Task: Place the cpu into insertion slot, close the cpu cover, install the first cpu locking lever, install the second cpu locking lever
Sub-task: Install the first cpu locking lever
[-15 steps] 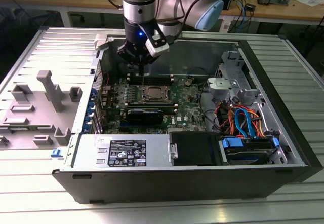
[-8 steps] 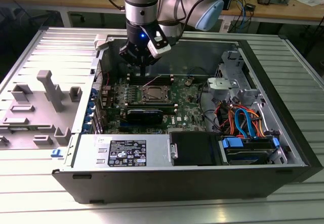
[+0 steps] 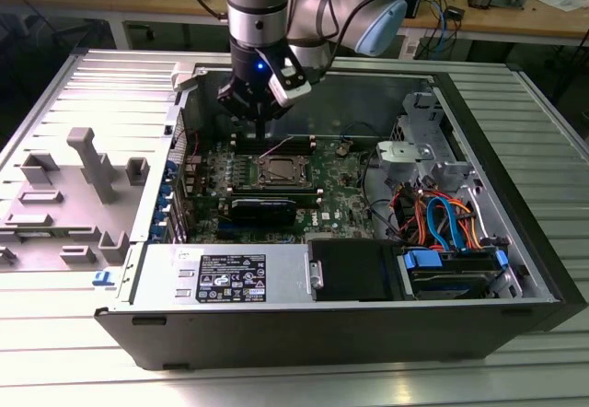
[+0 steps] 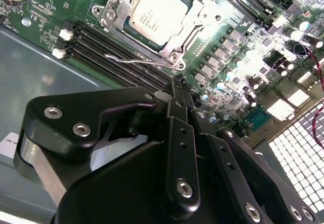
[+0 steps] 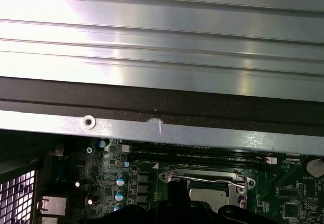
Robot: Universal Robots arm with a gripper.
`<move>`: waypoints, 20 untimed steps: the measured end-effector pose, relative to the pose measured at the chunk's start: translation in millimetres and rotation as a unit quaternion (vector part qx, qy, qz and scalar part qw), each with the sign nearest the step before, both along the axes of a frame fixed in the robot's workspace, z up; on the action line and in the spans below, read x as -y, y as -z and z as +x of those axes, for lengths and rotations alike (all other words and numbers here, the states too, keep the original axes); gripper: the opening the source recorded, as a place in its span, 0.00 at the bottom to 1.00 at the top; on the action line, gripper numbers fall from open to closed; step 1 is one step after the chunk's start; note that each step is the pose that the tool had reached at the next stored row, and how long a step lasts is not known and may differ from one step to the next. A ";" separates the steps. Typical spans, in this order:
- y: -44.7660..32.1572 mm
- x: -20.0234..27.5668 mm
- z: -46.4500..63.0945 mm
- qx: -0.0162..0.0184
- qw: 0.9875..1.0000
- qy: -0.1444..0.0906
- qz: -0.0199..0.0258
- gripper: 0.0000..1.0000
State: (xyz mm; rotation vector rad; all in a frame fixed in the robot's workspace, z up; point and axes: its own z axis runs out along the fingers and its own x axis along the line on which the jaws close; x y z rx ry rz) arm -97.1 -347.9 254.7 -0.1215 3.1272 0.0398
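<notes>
Exterior view, L to R. A grey plastic fixture tray (image 3: 69, 195) lies on the ribbed metal surface (image 3: 543, 131) at that view's left, just beside the open PC chassis (image 3: 350, 329). Inside the chassis, near edge: the power supply unit (image 3: 225, 275) with its black label. Behind it sits the green motherboard (image 3: 336, 191).

The cpu (image 3: 279, 171) sits in the insertion slot (image 3: 259, 179) at approx. board centre, silver top facing up. The cpu cover (image 3: 281, 161) lies down flat around the chip, the lid showing through the square cut-out. A long black heatsink block (image 3: 264, 208) lies just in front of the socket. Toward the exterior view's right: a bundle of orange and blue cables (image 3: 442, 218) and a drive bay w/ blue tabs (image 3: 456, 269).

The arm comes down from above; the end effector (image 3: 261, 133) hangs just behind the socket, over the memory slots, fingertips pointing down, not touching the cpu.

Second wrist view: the end effector (image 4: 178, 88) shows its two fingers pressed together at the tips, narrow, w/ nothing between them. The tips stand over the memory slots (image 4: 116, 62), near the socket corner. The cpu (image 4: 158, 12) is seated, the cpu cover (image 4: 195, 24) framing it. A thin wire locking lever (image 4: 132, 59) stands raised from the socket corner near the fingertips, out over the memory slots; it is not latched.

First wrist view: the chassis wall (image 5: 162, 127) crosses the frame, w/ the cpu (image 5: 210, 196) and a locking lever (image 5: 207, 179) beyond it.
</notes>
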 end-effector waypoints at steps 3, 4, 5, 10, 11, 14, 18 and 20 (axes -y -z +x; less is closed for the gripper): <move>1.6 0.0 0.6 0.000 1.000 0.000 0.000 0.11; 2.2 0.0 1.0 0.000 1.000 0.000 0.000 0.11; 2.9 0.0 1.3 0.000 1.000 0.000 -0.001 0.11; 5.2 0.0 1.4 0.000 1.000 0.001 -0.001 0.11; 5.2 0.0 1.4 0.000 1.000 0.001 -0.001 0.11; 5.9 0.0 1.4 0.000 1.000 0.001 -0.001 0.11; 6.1 -0.1 1.5 0.000 1.000 0.001 -0.001 0.11; 6.6 -0.2 2.8 0.000 1.000 0.001 -0.001 0.11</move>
